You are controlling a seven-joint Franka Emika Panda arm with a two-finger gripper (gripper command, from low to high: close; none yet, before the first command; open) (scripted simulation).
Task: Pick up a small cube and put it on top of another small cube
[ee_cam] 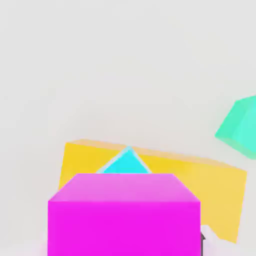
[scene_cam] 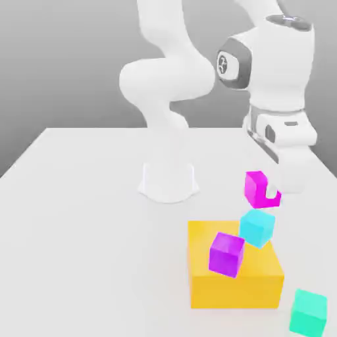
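My gripper [scene_cam: 268, 192] is shut on the small magenta cube [scene_cam: 257, 187] and holds it in the air at the exterior view's right. Just below it, the sky-blue cube [scene_cam: 257, 227] rests on the far right corner of the large yellow block [scene_cam: 233, 283]. A small gap separates the two cubes. In the hand view the magenta cube [ee_cam: 125, 215] is closest to the camera, and the sky-blue cube [ee_cam: 127, 164] peeks out just beyond it on the yellow block [ee_cam: 200, 185].
A violet-purple cube [scene_cam: 226, 253] sits on the yellow block, left of the sky-blue one. A greener teal cube [scene_cam: 308, 312] lies on the white table [scene_cam: 79, 230] to the block's right, and the teal cube [ee_cam: 242, 125] shows in the hand view too. The arm's base [scene_cam: 168, 181] stands behind.
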